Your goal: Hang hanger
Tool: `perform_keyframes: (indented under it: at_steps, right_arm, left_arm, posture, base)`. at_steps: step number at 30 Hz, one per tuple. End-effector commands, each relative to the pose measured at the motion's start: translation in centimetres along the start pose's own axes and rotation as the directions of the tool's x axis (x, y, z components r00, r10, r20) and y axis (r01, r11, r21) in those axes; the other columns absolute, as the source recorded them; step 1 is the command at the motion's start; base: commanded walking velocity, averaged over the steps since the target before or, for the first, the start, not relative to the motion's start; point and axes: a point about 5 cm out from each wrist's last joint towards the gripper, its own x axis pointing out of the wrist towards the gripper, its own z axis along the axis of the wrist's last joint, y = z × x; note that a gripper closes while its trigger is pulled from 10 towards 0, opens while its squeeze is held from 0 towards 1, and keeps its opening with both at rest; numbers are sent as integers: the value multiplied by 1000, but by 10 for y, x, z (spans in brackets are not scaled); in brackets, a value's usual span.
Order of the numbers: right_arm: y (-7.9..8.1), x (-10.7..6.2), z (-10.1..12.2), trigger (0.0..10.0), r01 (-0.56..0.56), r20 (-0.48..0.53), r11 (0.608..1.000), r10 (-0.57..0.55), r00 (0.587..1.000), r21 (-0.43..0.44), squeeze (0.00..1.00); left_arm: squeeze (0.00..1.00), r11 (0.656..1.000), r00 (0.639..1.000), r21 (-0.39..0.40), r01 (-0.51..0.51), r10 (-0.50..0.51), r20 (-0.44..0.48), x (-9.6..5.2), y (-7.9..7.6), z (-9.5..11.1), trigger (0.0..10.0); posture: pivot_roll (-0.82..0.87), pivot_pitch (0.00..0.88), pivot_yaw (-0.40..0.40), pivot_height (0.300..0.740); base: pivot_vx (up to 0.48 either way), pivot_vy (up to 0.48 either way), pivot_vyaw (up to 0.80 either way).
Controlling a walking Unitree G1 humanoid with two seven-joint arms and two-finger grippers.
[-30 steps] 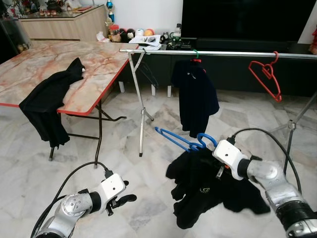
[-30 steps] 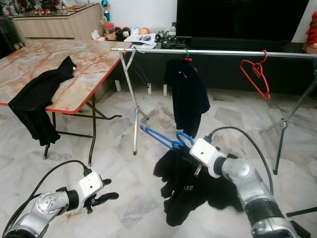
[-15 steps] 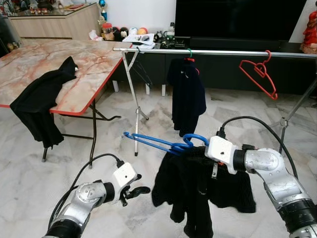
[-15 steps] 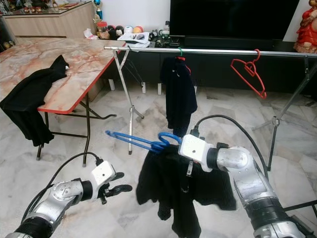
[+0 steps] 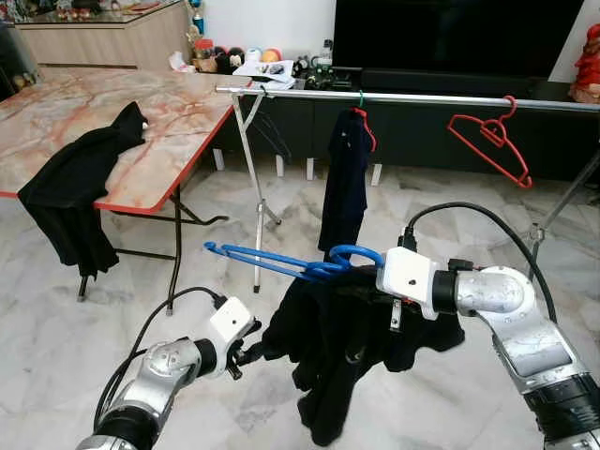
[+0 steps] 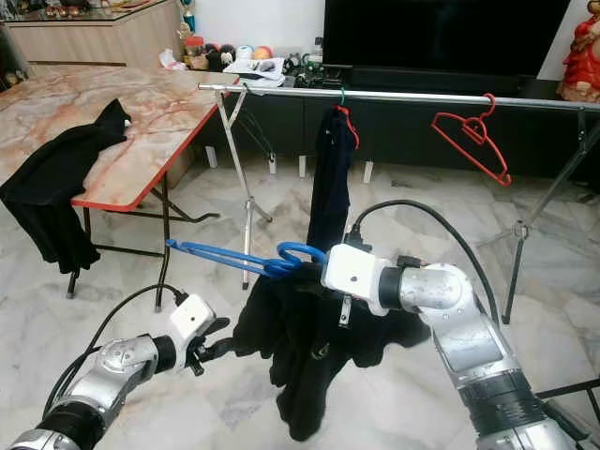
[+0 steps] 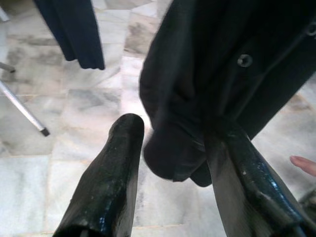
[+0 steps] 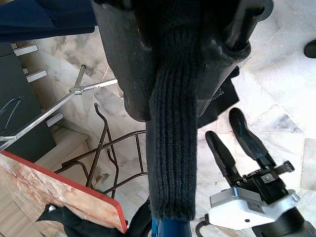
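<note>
A blue hanger [image 5: 272, 262] carries a black garment [image 5: 337, 347] that hangs free above the floor. My right gripper [image 6: 319, 267] is shut on the hanger at its hook, its fingers [image 8: 123, 59] clamped over the garment's knit collar [image 8: 173, 148]. Low on the left, my left gripper [image 5: 255, 352] is open at the garment's lower edge. A fold of the black cloth [image 7: 173, 153] lies just beyond its two fingers [image 7: 111, 173]. Behind runs the metal clothes rail [image 5: 422, 97], about head height across the scene.
On the rail hang a navy garment [image 5: 342, 183] on a red hanger and an empty red hanger [image 5: 492, 141]. The rail's stand leg [image 5: 258, 197] is just behind the blue hanger. A marble-top table [image 5: 159, 103] at left holds another black garment [image 5: 75, 197]. A fingertip [image 7: 302, 164] shows near the floor.
My right gripper has lifted the hanger and garment off the floor and toward the left. My left gripper has moved right to the garment's lower edge. The camera has shifted.
</note>
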Motion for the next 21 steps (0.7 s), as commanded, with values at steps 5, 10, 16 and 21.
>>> perform_keyframes:
  at_steps: [5, 10, 16, 21]
  right_arm:
    - [-1, -2, 15, 10000, 6, 45, 1000, -5, 999, -25, 0]
    - [-3, -2, 19, 10000, 11, 51, 999, -10, 999, -31, 0]
    - [-3, -2, 19, 10000, 11, 51, 999, -10, 999, -31, 0]
    - [-3, -2, 19, 10000, 11, 51, 999, -10, 999, -31, 0]
  left_arm:
    - [0, 1000, 1000, -7, -22, 22, -15, 2, 2, -2, 10000]
    - [0, 1000, 1000, -24, -18, 18, -11, 4, 0, -2, 10000]
    - [0, 1000, 1000, -24, -18, 18, -11, 4, 0, -2, 10000]
    - [0, 1000, 1000, -24, -18, 18, -11, 4, 0, -2, 10000]
  posture:
    - [42, 25, 3, 740]
    - [42, 25, 3, 740]
    - [42, 25, 3, 740]
    - [42, 25, 3, 740]
  base:
    - [0, 0, 0]
    - [0, 0, 0]
    - [0, 0, 0]
    - [0, 0, 0]
